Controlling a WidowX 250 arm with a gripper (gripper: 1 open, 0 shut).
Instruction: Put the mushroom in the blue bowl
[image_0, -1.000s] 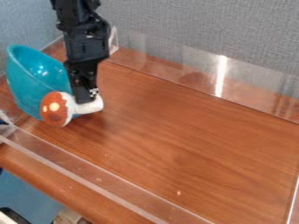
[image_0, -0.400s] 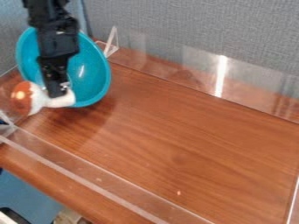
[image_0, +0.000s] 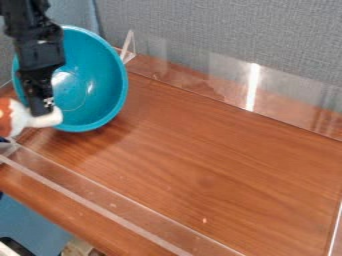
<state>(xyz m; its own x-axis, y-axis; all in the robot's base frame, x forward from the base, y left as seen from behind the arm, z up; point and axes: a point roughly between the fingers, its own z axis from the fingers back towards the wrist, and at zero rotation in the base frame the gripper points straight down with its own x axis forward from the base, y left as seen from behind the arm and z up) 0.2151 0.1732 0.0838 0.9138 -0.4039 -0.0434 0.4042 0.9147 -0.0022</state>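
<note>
The gripper (image_0: 40, 104) is clamped on the mushroom (image_0: 23, 114), by the table's (image_0: 201, 150) left edge, with the blue bowl (image_0: 91, 88) tipped up right beside it.

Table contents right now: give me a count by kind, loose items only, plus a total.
Bowls: 1, the blue bowl, tipped on its side.
Mushrooms: 1, the mushroom, held in the claw at the left edge.
Total: 2
</note>
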